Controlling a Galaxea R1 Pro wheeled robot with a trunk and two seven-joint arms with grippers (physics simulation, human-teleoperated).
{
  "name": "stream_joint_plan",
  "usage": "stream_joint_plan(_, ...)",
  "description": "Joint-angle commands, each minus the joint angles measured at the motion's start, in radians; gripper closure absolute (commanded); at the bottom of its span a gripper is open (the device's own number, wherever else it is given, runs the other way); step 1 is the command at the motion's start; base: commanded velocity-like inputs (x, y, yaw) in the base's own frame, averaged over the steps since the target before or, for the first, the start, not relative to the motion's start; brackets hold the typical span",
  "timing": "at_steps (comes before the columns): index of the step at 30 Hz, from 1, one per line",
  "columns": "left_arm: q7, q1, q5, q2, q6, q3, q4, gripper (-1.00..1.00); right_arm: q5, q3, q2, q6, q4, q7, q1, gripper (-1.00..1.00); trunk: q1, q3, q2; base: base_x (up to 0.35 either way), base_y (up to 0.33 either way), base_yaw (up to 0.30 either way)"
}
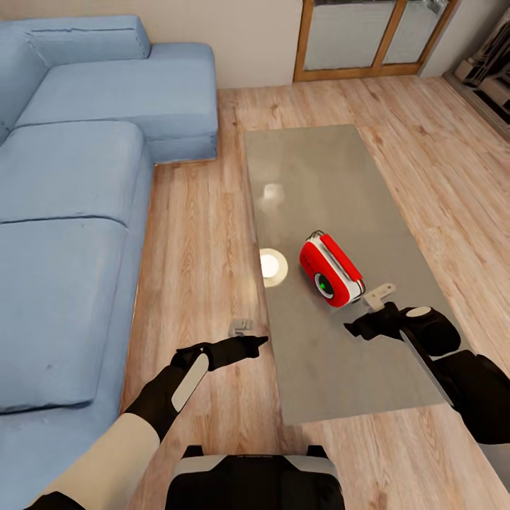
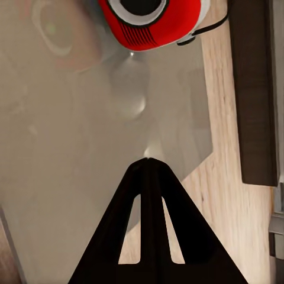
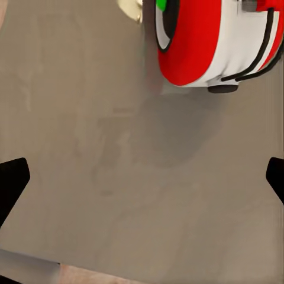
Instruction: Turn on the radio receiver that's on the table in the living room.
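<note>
The right gripper [image 1: 356, 328], fingers spread apart, is hovering just short of the glossy red rounded radio receiver [image 1: 330, 269], lying ahead on the grey-beige table [image 1: 319, 177], dial end facing this nearer arm; the left gripper [image 1: 261, 341], fingers together, is pointing from farther aside

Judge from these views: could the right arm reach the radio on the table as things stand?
Probably yes. The right gripper hangs open just short of the radio, and only bare table lies between them.
</note>
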Motion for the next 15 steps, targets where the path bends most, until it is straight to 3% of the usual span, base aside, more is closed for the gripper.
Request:
stream_joint_plan(1, 0.000, 0.000, 0.000, 0.000, 0.000, 0.000, 0.000, 1.00, 0.000, 0.000, 0.000, 0.000, 0.000, 0.000, 0.000, -1.00, 0.000, 0.002, 0.000, 0.000, 0.000, 0.000)
stream_joint_plan(15, 0.000, 0.000, 0.000, 0.000, 0.001, -0.001, -0.001, 1.00, 0.000, -0.005, -0.001, 0.000, 0.000, -0.002, 0.000, -1.00, 0.000, 0.024, 0.000, 0.000, 0.000, 0.000)
